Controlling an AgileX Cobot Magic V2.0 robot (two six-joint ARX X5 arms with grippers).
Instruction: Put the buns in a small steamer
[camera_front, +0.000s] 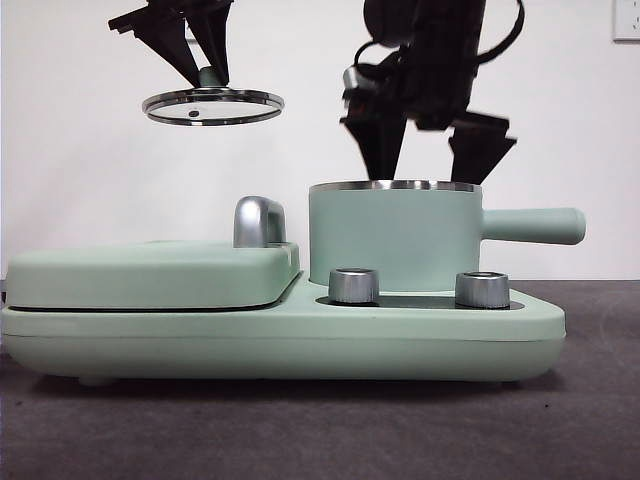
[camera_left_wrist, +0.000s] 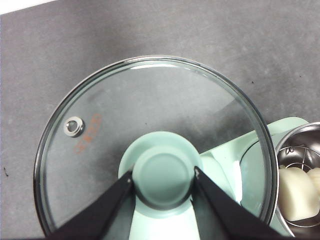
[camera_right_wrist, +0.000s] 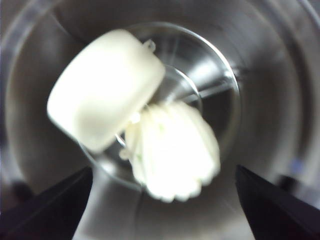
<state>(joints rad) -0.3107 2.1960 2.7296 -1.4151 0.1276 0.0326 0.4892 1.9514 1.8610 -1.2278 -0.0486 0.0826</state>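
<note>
The mint-green steamer pot (camera_front: 395, 240) stands on the cooker's right side, handle pointing right. Both buns lie inside on its steel rack: the plain cream block (camera_right_wrist: 105, 87) and the ridged shell-shaped bun (camera_right_wrist: 172, 150), touching each other. They also show in the left wrist view (camera_left_wrist: 297, 192). My right gripper (camera_front: 435, 150) reaches just below the pot's rim, jaws open and empty (camera_right_wrist: 162, 210). My left gripper (camera_front: 205, 65) is shut on the green knob (camera_left_wrist: 163, 175) of the glass lid (camera_front: 212, 105), holding it in the air above the griddle, left of the pot.
The flat green griddle section (camera_front: 150, 275) with its chrome handle (camera_front: 258, 220) fills the cooker's left half. Two steel knobs (camera_front: 353, 285) stand at the front under the pot. The dark grey table (camera_front: 320, 430) lies around the cooker.
</note>
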